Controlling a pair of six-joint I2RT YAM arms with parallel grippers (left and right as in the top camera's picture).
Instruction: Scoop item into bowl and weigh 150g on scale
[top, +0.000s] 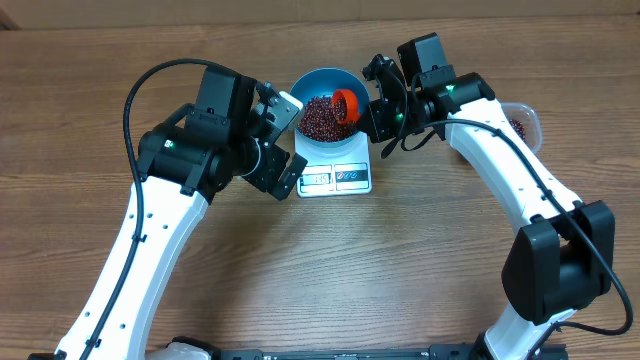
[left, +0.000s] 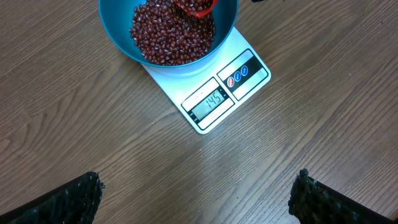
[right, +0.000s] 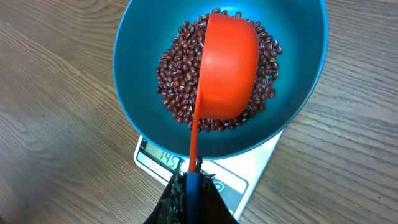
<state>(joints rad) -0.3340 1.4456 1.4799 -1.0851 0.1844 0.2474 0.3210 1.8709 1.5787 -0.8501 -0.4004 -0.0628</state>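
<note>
Spanning every view, the wood-grain bench (top: 90, 60) carries the round, smooth-sided teal bowl (right: 137, 74), which sits on the flat white rectangular scale (left: 165, 84). A clear plastic tub (top: 522, 122) shows only in the overhead view, at the far right and partly hidden behind the right arm.

The left arm's fingers (left: 68, 202) are spread wide over bare wood near the scale and grip nothing. The right arm's fingers (right: 189, 193) are pressed together on the thin handle of a glossy orange scoop (right: 227, 68), which hangs tipped over the bowl's inside.

The small dark red-brown beans (left: 168, 37) lie heaped in the bowl's bottom. The scale's display (left: 212, 101) reads 145 in the left wrist view; the right wrist view shows it partly behind the handle. Beside it sit three oval buttons (left: 238, 74), one red and two blue.
</note>
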